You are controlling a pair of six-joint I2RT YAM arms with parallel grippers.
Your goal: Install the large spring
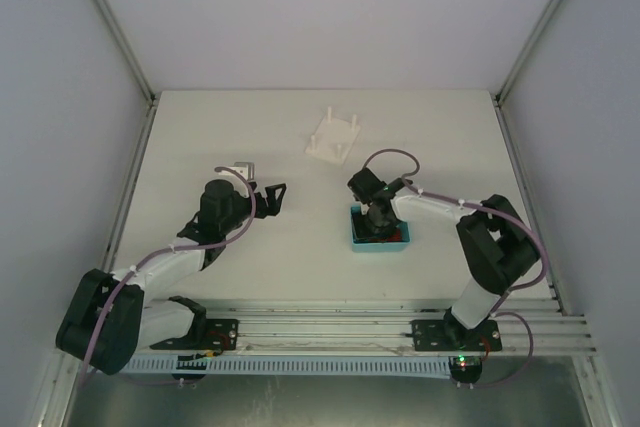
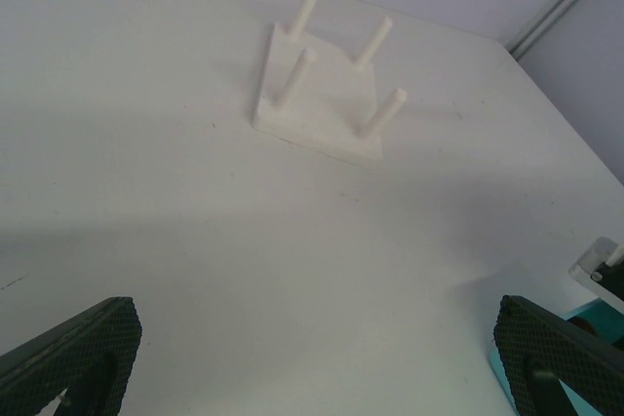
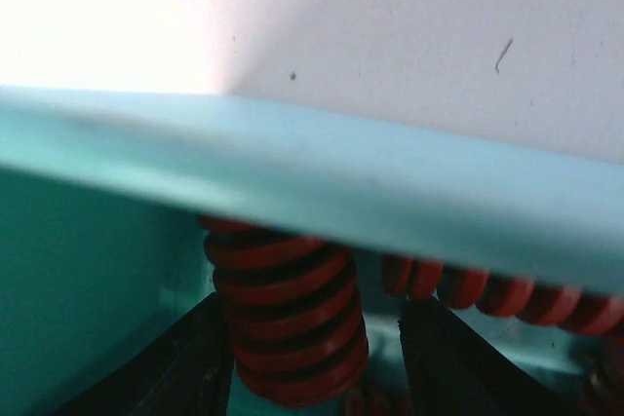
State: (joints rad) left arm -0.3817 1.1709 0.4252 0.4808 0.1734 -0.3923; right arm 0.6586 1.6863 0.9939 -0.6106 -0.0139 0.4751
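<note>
Right end effector (image 1: 378,215) is dipped nose-down into the teal bin (image 3: 409,207), and right between its fingers (image 3: 180,367) sits the large spring (image 3: 285,314), the fat red coil. The jaws are open and straddling it: 1 pad looks to be touching the coil, the other has a sliver of daylight, so I'd call this lined up for the pinch rather than actually gripping. Makes sense to come in low like that, since the bin wall just ahead of the fingertips would block a flatter approach. Off to one side there's a thinner red spring (image 3: 487,289) lying along that same wall, so closing cleanly on only the fat one matters. Past the rim it's just bare desk (image 3: 439,26). The left end effector (image 2: 312,377) is parked wide open, holding nothing, hovering over the desk with the white peg base (image 2: 322,119) well ahead of it, 4 pegs sticking up. My guess is it's waiting there to steady the base once the spring comes over.
</note>
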